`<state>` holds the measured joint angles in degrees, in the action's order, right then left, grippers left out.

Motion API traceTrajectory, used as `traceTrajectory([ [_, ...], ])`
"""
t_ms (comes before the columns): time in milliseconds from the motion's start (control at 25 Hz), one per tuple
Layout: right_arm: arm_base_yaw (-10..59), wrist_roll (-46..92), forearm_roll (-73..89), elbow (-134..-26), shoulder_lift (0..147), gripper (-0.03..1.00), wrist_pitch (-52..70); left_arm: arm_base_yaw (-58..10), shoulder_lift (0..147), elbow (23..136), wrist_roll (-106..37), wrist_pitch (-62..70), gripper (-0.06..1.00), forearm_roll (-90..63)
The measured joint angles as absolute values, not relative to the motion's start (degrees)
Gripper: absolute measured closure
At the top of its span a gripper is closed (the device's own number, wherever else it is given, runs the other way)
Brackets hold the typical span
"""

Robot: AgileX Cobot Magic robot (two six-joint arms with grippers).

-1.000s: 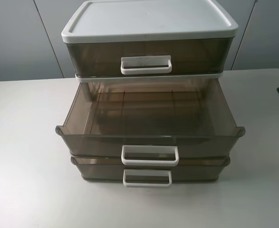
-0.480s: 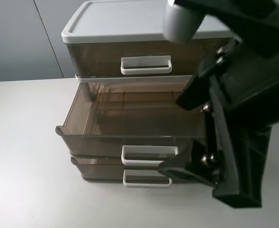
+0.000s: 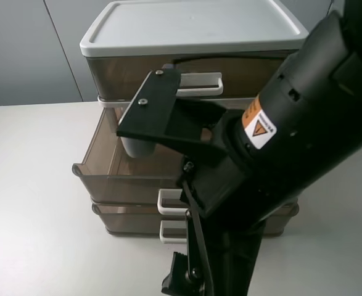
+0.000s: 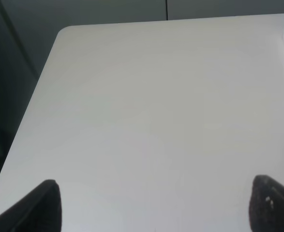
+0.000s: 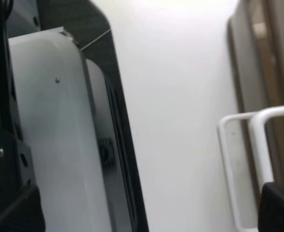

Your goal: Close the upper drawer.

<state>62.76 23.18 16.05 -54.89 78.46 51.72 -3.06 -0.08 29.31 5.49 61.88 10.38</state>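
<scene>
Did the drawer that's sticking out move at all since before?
No. The open drawer sticks out just as far past the bottom drawer as it did before, and its left front corner is in the same spot.

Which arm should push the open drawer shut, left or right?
Right, probably. The right arm hangs in front of the open drawer, and its wrist camera sees the white handles close by; the left gripper faces only table.

Two white handles (image 5: 250, 164) over the white bench (image 5: 175, 96).
The handles overlap, jutting from brown see-through drawer fronts (image 5: 258, 53). Across the bench stands a pale panel (image 5: 50, 135) edged in black. The hand (image 5: 146, 217) is spread, its dark fingertips (image 5: 279, 208) wide apart.
</scene>
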Motion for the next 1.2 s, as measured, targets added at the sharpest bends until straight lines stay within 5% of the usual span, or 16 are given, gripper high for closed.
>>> traceTrajectory([
  [600,62.17,29.36,18.05,-54.89,89.34,0.3,50.71,-3.06,-0.08,29.31,5.49,61.88,0.2,10.38],
  [1200,59.17,17.19,-3.97,-54.91,89.71,0.3,45.22,-3.06,-0.08,29.31,5.49,61.88,0.2,10.38],
])
